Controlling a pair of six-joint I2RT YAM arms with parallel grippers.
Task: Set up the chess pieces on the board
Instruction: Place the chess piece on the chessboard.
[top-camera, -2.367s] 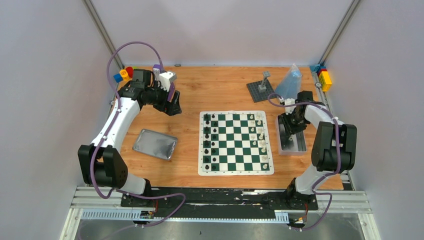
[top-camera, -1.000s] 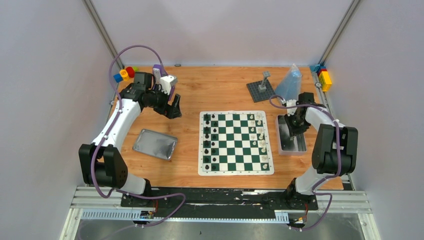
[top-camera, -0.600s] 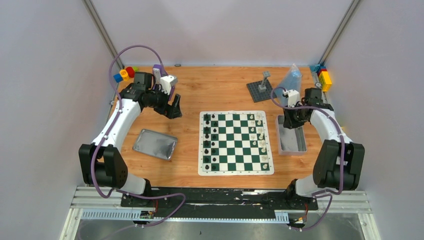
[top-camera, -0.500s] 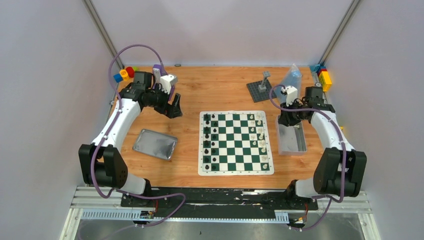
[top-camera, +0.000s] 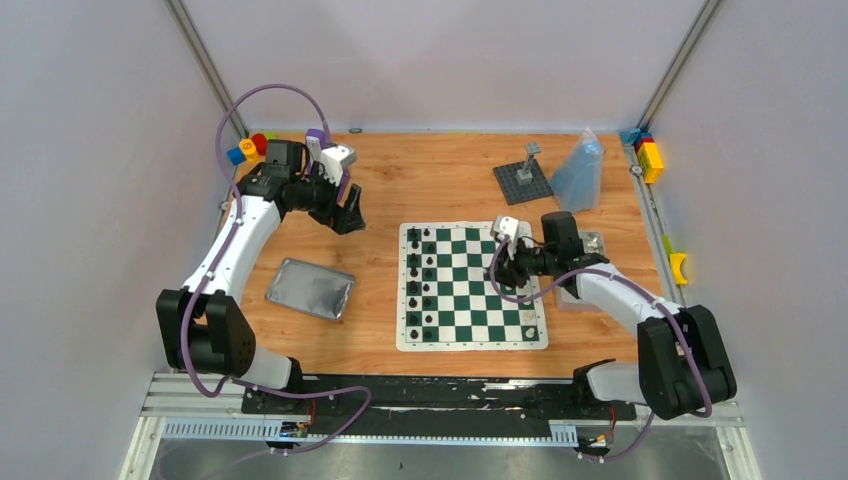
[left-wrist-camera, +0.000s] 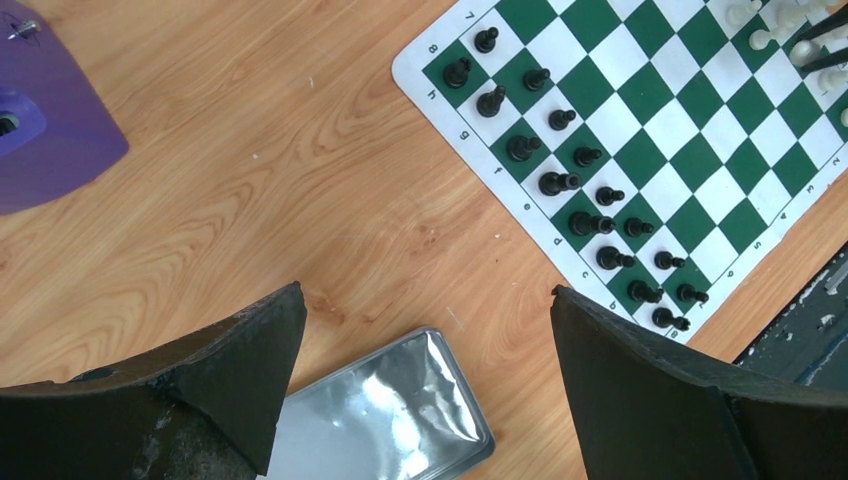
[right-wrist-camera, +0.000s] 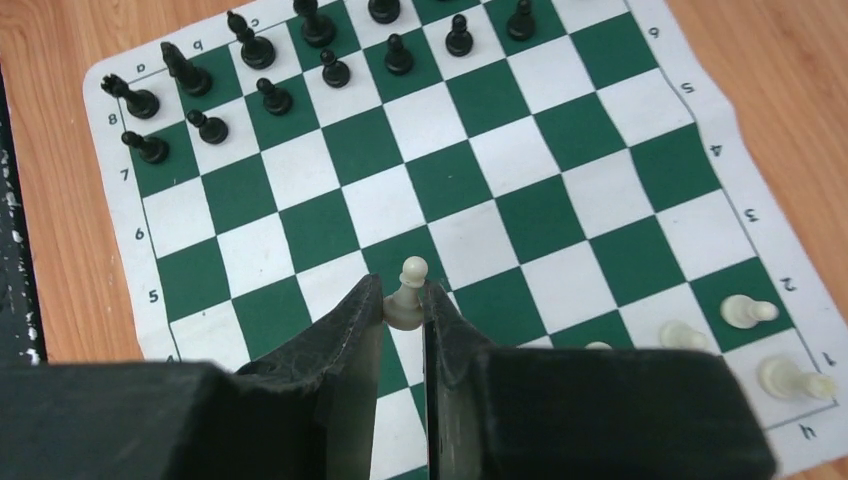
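Your right fingers (right-wrist-camera: 352, 330) pinch a white pawn (right-wrist-camera: 409, 290) upright above the board (right-wrist-camera: 520, 150). The other white pieces (right-wrist-camera: 745, 310) stand to its right. Your left fingers (left-wrist-camera: 250, 350) hang spread, well apart.

Checkered board (top-camera: 465, 290) flat; black pieces (top-camera: 421, 285) upright along 9 o'clock edge, white pieces (top-camera: 527, 318) at 3; white pawn (right-wrist-camera: 409, 297) gripped upright.

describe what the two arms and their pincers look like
Both the left arm and right arm have white shells, black joints and a looping purple cable. The left pincer and right pincer each have two black wedge-shaped fingers with rough matte faces.
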